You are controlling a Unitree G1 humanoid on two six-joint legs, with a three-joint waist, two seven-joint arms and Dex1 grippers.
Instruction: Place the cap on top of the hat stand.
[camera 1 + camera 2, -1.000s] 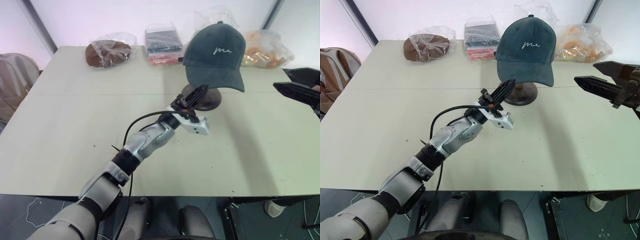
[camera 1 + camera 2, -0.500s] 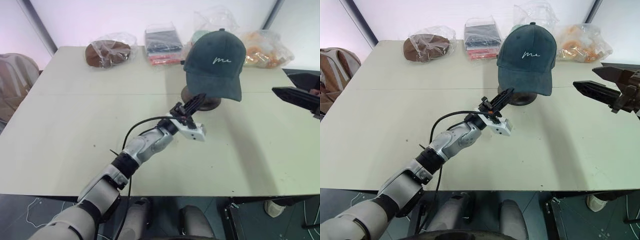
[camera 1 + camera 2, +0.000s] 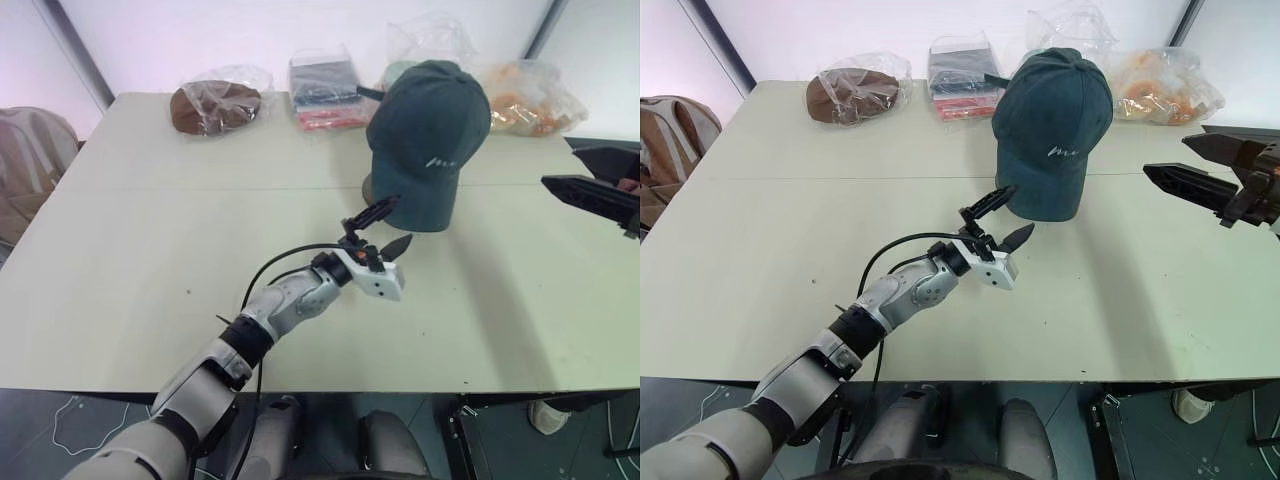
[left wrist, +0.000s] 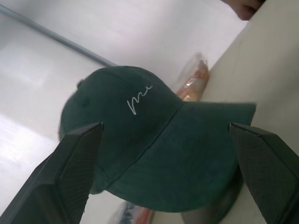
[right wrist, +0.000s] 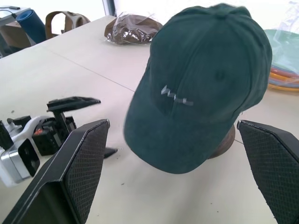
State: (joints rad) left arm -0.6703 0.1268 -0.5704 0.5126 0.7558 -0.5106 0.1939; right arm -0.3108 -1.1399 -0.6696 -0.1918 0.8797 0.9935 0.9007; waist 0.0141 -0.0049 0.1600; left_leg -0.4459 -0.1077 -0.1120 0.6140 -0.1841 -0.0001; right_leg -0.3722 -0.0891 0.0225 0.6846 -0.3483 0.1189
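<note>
Pale and wide, the bench [image 3: 150, 230] stood before a white wall. At its far edge lay a brown hat in a clear bag [image 3: 215, 105], then a bagged stack of folded cloth [image 3: 325, 88]. Near the middle, the left claw [image 3: 388, 226] was spread open, empty and apart from the cap [image 3: 425, 140], probably because the cap had been let go. The cap sat draped over the hat stand [image 5: 223, 142], tilted, its brim hanging toward the bench; a sliver of the stand's round base showed under it. More bagged goods [image 3: 525, 95] lay behind. At the right, the right claw [image 3: 1200, 175] was open and empty, held well clear of the cap.
</note>
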